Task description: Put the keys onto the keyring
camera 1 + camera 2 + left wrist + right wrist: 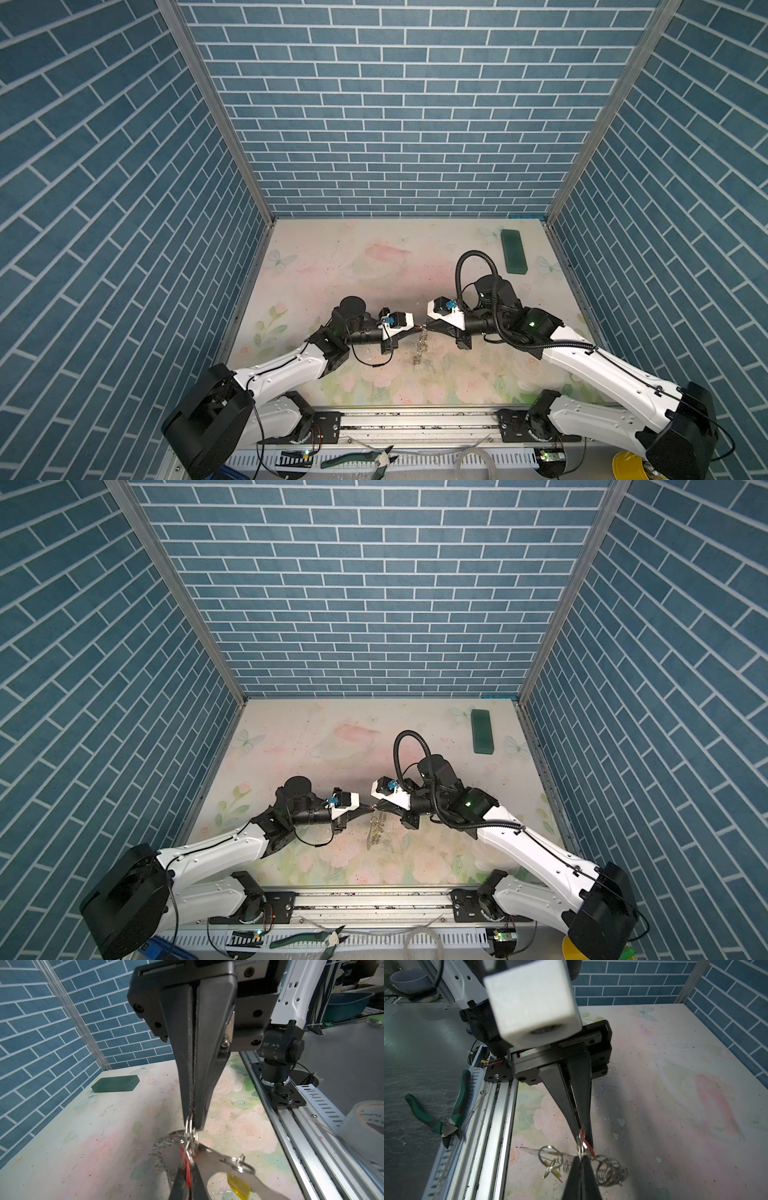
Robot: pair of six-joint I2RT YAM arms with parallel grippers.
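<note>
My left gripper (pixel 584 1136) is clamped tight on the red key (pixel 187 1167). My right gripper (pixel 193 1124), also fully closed, pinches a silver wire ring (pixel 189 1124) at the rim of the keyring (pixel 207 1157). The two sets of fingertips meet nose to nose above the worktop (pixel 374 257), over its middle and nearer the front edge than the back. The keyring hangs clear of the surface between them, wire clips (pixel 608 1172) bunched along its rim, and the yellow key (pixel 239 1187) dangles from a small ring that looks already threaded through it. So I judge the yellow one done and the red one in hand, at the threading step. Next I need to work the red key's loop round the ring's coil while the right side holds it steady, a fine twist with little slack; I cannot tell how far on the loop is. The worktop is a scuffed floral print, with a dark green block (pixel 514 251) near its far right corner. Blue brick-pattern walls (pixel 395 104) close three sides, an aluminium rail (pixel 415 419) runs along the front edge, and green-handled cutters (pixel 357 457) lie beyond it
</note>
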